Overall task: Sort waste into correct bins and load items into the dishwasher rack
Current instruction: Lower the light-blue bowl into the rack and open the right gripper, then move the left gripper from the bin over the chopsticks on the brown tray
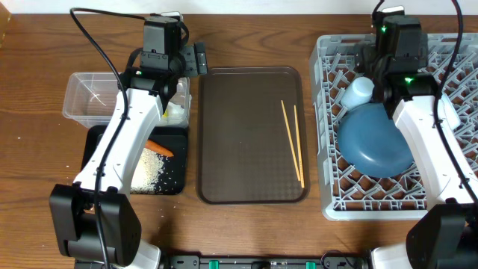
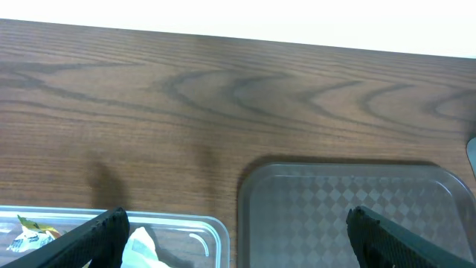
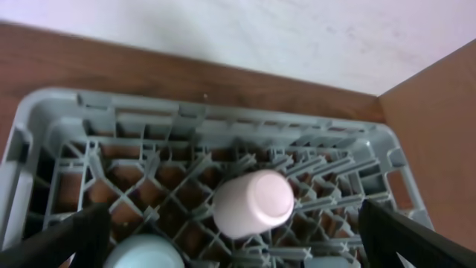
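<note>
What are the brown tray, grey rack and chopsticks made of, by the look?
Brown tray: likely moulded plastic, matte; the left wrist view shows a diamond-embossed surface and a rounded raised rim.
Grey rack: plastic, dull finish; one-piece lattice with moulded pegs.
Chopsticks: probably wood or bamboo; pale tan, thin, no shine, grain too small to tell.

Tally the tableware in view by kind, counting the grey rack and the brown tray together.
Cups: 2, the light blue cup and the pinkish-white cup
Plates: 1, the dark blue plate
Chopsticks: 2, the wooden chopsticks
Total: 5
</note>
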